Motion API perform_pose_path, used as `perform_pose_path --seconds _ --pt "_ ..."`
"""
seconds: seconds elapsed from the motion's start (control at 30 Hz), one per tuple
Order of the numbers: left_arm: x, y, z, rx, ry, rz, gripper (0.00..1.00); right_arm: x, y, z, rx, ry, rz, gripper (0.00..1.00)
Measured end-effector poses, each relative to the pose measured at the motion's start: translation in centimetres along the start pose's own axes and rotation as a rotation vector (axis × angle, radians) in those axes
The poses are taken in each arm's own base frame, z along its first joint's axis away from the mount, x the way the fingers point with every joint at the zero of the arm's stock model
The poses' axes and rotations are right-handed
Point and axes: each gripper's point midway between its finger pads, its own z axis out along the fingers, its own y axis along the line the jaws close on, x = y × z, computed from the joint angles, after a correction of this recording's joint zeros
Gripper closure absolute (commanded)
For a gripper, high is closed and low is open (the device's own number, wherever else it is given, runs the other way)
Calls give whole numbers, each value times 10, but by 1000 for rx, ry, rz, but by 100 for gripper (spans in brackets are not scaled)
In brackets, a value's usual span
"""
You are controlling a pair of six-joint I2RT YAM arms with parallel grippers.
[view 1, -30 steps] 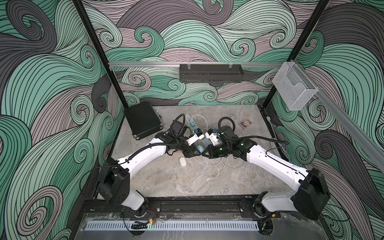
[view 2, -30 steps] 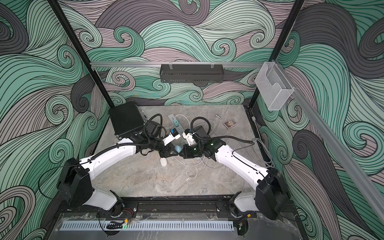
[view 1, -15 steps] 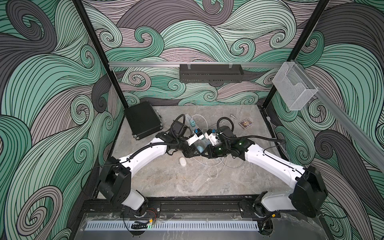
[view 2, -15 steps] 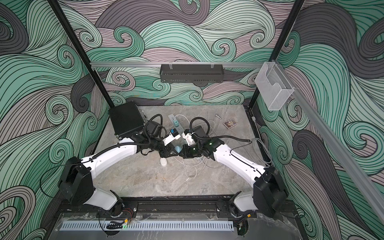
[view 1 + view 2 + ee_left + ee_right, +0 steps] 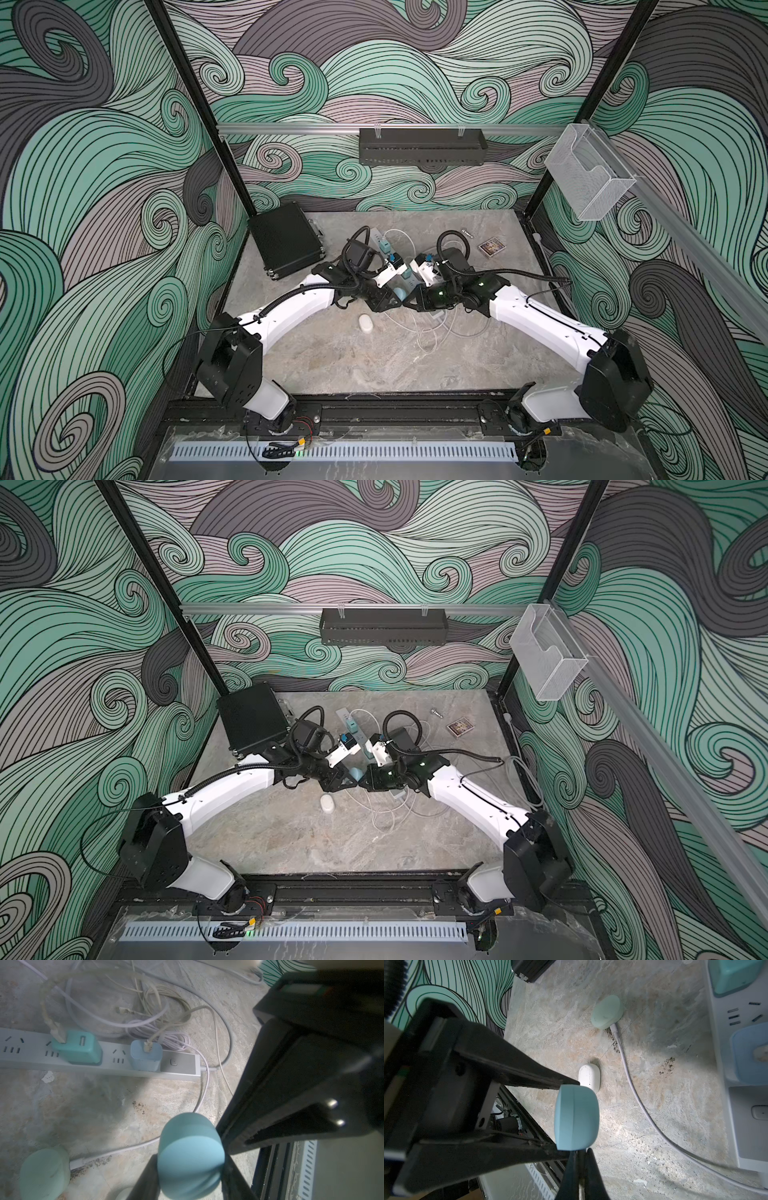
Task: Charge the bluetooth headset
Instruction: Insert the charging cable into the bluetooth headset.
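Halfway-ish: left end effector [image 5: 190,1169] gripping blue headset case [image 5: 577,1118]; right end effector [image 5: 580,1153] pinching shut just beside it, holding anything? can't tell. Charging not happening yet.

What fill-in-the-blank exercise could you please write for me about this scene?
1. The left end effector grips a small case coloured ___.
2. The green case on the table has a ___ plugged into it.
3. The power strip holds ___ chargers.
4. The right end effector is ___.
Missing words: blue; cable; two; shut.
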Motion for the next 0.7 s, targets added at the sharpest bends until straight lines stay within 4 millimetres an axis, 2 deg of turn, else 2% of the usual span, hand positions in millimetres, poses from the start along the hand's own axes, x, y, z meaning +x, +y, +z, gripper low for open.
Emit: perform_pose_path --seconds 0.2,0.47,0.6,0.7 --pt "-11 6 -6 -45 -20 -51 98 -14 1 -5 -25 -46 -17 99" --pt "-19 10 -10 -77 -31 -110 99 -25 0 -13 -47 -84 -57 85" --pt "-17 -1 -11 -39 -6 -136 99 -40 -10 -29 -15 -152 -72 77" --pt "-15 -4 -10 -20 7 -163 99 -49 -13 -47 10 -210 -88 69"
